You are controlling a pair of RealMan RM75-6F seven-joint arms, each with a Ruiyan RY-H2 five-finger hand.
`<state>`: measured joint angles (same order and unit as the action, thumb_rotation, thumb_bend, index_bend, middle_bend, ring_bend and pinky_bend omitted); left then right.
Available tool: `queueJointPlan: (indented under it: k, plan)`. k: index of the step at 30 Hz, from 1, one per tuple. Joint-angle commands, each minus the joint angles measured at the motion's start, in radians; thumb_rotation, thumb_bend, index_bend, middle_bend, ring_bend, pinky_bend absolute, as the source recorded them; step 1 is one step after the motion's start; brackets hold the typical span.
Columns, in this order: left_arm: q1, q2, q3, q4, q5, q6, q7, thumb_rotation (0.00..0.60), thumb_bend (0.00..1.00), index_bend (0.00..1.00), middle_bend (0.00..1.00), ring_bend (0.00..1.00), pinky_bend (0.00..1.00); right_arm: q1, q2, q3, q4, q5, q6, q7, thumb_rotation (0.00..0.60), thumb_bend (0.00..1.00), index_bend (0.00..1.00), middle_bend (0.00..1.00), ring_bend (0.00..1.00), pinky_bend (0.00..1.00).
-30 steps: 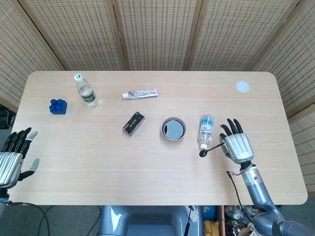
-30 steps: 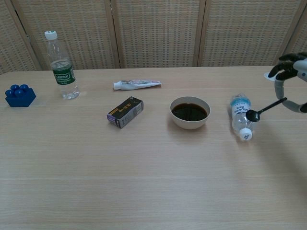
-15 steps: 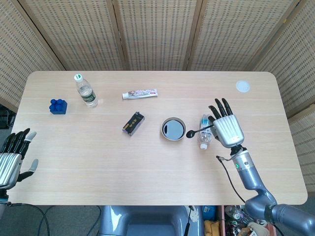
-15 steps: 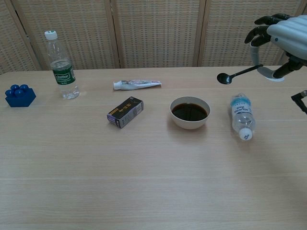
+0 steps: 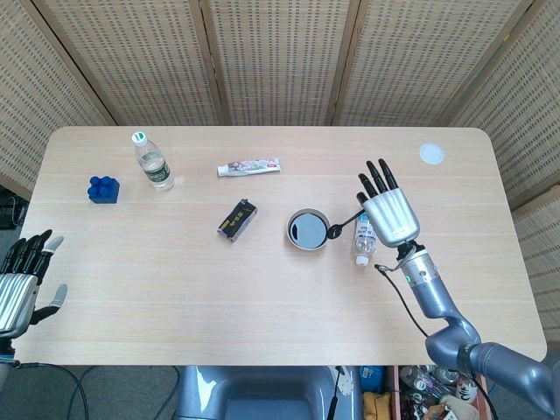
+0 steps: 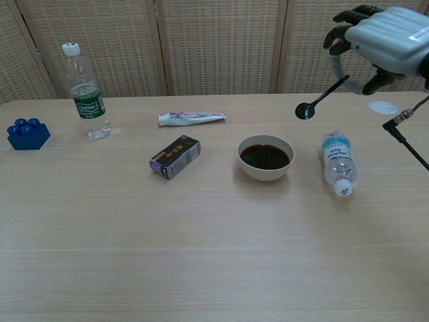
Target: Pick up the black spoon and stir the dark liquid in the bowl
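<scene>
i'm working in what looks like a robot test room or lab corner, not a home. the light wood table is fenced off at twelve o'clock by woven rattan folding screens, standing edge to edge. unrelated props lie scattered across it: a blue toy brick at ten o'clock, a toothpaste tube and a small dark carton nearer the middle. loose cables trail on the grey floor at six o'clock.
</scene>
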<state>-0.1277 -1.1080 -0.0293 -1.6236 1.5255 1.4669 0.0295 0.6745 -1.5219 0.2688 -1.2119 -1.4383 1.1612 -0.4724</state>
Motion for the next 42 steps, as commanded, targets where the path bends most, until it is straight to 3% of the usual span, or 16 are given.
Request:
queueJointPlan:
  k: [1,27,42]
  plan:
    - [0.002,0.0,0.001,0.001,-0.002,0.001,-0.002,0.6,0.44,0.0,0.0,0.0,0.0,0.026,-0.026,0.007,0.044,-0.005,0.005,-0.008,0.6,0.66,0.65,0.31,0.02,0.0]
    - [0.026,-0.022,0.006,0.041,-0.037,-0.003,-0.038,0.6,0.44,0.0,0.0,0.0,0.0,0.19,-0.253,-0.079,0.415,-0.157,0.061,0.084,0.6,0.66,0.66,0.3,0.03,0.0]
    - [0.041,-0.027,0.013,0.055,-0.043,-0.002,-0.047,0.6,0.44,0.0,0.0,0.0,0.0,0.247,-0.374,-0.128,0.695,-0.202,0.085,0.143,0.6,0.66,0.66,0.3,0.03,0.0]
